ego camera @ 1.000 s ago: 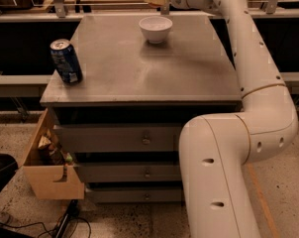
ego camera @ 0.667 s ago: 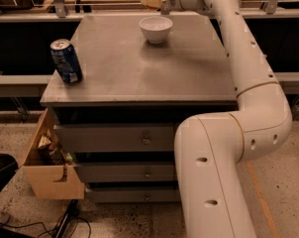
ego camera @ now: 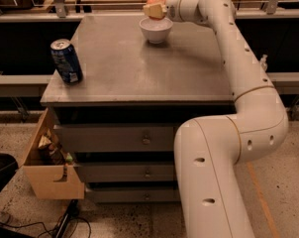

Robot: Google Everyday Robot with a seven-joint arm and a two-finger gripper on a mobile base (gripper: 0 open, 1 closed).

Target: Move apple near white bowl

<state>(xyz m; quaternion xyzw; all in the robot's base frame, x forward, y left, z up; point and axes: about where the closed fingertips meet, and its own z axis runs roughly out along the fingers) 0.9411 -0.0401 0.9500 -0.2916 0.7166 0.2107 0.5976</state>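
Observation:
The white bowl point(ego camera: 156, 29) stands upright near the far edge of the grey table point(ego camera: 139, 68). My gripper point(ego camera: 153, 10) reaches from the right and sits just above the bowl's far rim. It is shut on the apple point(ego camera: 154, 3), a red-orange shape held between the pale fingers, slightly above and behind the bowl. The apple is partly hidden by the fingers.
A blue soda can point(ego camera: 66, 61) stands near the table's left front edge. Drawers point(ego camera: 147, 139) sit below the tabletop. A cardboard box point(ego camera: 48, 162) with odds and ends hangs at the lower left. My arm point(ego camera: 238, 83) runs along the table's right side. A railing and shelf run behind the table.
My gripper with the apple has moved lower, ending closer over the bowl's far rim. The bowl and the can have not moved.

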